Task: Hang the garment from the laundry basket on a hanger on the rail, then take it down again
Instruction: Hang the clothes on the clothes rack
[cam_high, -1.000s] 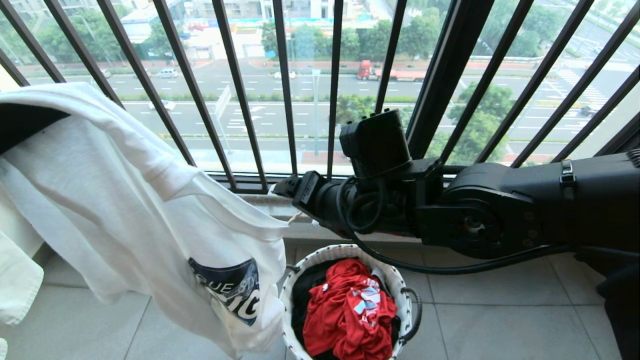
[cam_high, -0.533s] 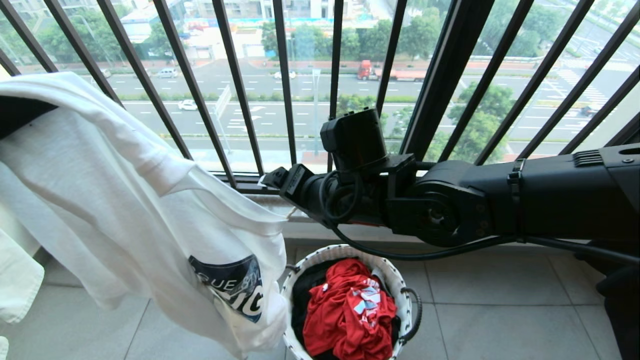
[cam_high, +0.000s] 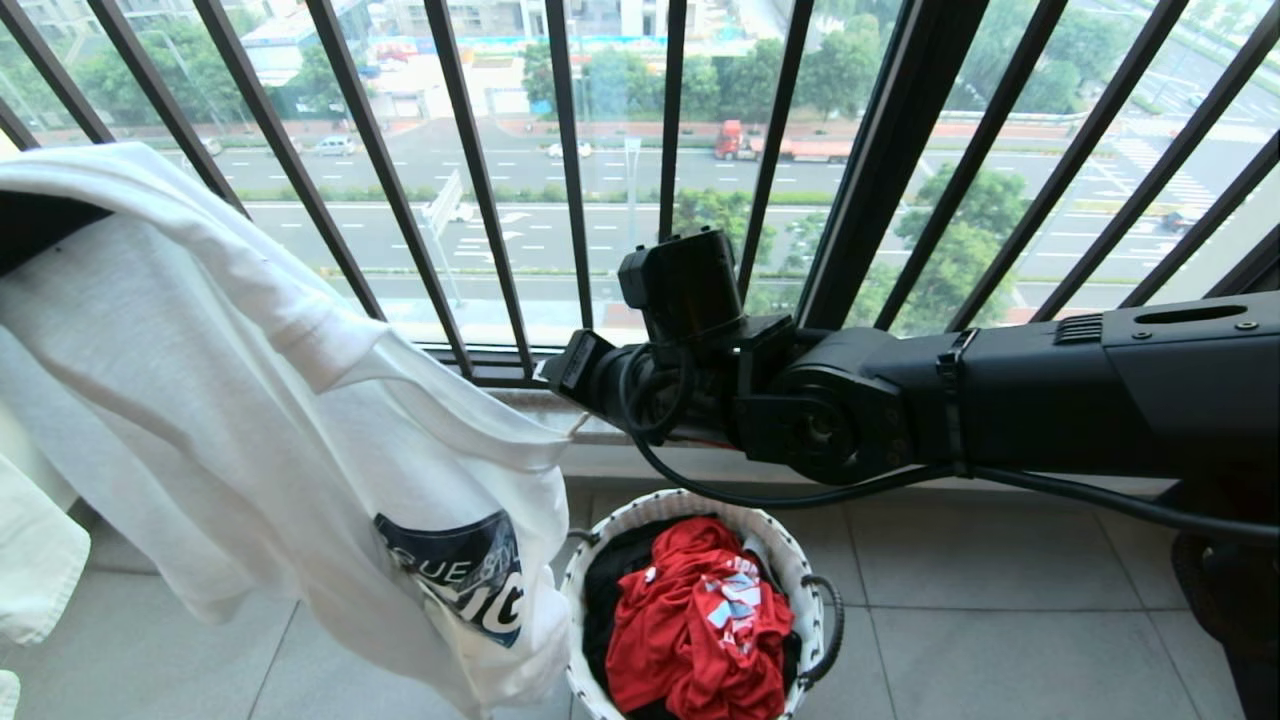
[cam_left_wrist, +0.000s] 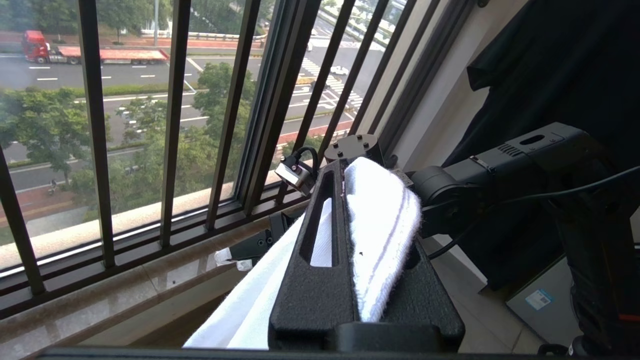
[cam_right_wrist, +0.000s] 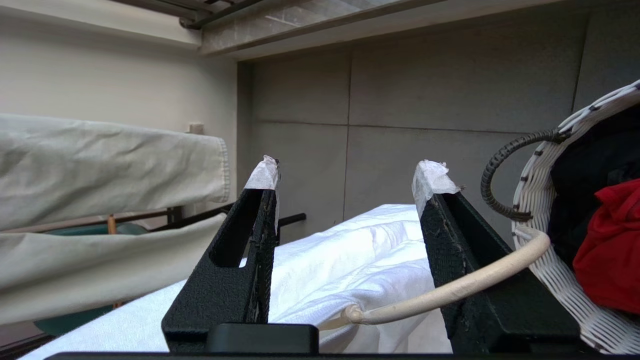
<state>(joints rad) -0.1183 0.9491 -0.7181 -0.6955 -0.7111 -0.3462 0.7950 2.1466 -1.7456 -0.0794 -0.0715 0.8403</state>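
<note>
Grey tiled floor (cam_high: 1000, 620), barred window; left claw (cam_left_wrist: 350, 240) clamps garment (cam_high: 250, 420); right claw (cam_right_wrist: 345, 175) parted.

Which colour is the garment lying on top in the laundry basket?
Red garment, with a small pale print; clearest in the head view.

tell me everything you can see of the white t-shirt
The white T-shirt is soft cotton-looking cloth, hanging slack at the robot's left, beside the laundry basket and above the tiled floor. A dark blue chest print with white letters sits low and tilted. The left gripper pinches a fold of its ribbed edge. A cream hanger end pokes from the fabric, lying between the right gripper's spread fingers.
</note>
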